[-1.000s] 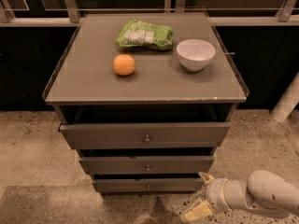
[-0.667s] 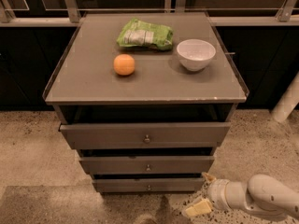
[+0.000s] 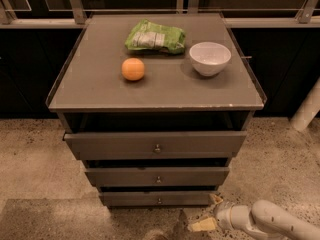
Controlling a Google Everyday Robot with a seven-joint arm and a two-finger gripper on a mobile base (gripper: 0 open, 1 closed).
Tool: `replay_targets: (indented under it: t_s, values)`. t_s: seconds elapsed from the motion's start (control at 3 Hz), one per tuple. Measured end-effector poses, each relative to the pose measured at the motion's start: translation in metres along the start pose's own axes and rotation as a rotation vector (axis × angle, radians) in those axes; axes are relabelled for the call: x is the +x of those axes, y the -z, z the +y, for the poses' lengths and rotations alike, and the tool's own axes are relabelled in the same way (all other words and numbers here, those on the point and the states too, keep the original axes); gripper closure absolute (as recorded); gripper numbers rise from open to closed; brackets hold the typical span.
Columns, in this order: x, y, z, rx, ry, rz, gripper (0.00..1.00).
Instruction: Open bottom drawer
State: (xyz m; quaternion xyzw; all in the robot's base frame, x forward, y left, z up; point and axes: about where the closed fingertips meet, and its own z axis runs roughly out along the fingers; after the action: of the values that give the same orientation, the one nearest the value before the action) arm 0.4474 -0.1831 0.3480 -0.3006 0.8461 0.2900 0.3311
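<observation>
The bottom drawer (image 3: 135, 199) is the lowest, narrowest dark grey front of the cabinet, with a small round metal knob (image 3: 159, 200) at its middle. It sits under the middle drawer (image 3: 125, 177) and the top drawer (image 3: 115, 145). My gripper (image 3: 209, 212) is low at the bottom right, just off the bottom drawer's right end and near the floor. It is open and empty: one fingertip (image 3: 216, 199) is close to the drawer's right corner, the other (image 3: 202, 226) lower down. It is to the right of the knob and does not touch it.
On the cabinet top (image 3: 100, 91) lie an orange (image 3: 133, 69), a green snack bag (image 3: 154, 36) and a white bowl (image 3: 210, 58). A white post (image 3: 306, 109) stands at the right. Speckled floor (image 3: 35, 164) surrounds the cabinet; a dark wall runs behind.
My gripper has shifted slightly left and lower beside the bottom drawer's right end. The drawers and the things on top have not moved.
</observation>
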Motion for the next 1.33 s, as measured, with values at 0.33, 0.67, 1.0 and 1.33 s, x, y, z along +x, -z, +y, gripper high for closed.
replay_targets:
  t_s: [0.33, 0.67, 1.0, 1.33]
  values:
    - [0.019, -0.020, -0.007, -0.011, -0.036, -0.004, 0.00]
    - [0.019, -0.015, -0.003, 0.013, -0.023, 0.007, 0.00]
    - [0.036, -0.028, -0.021, 0.053, -0.087, -0.006, 0.00]
    - [0.040, -0.082, -0.060, 0.073, -0.145, -0.062, 0.00]
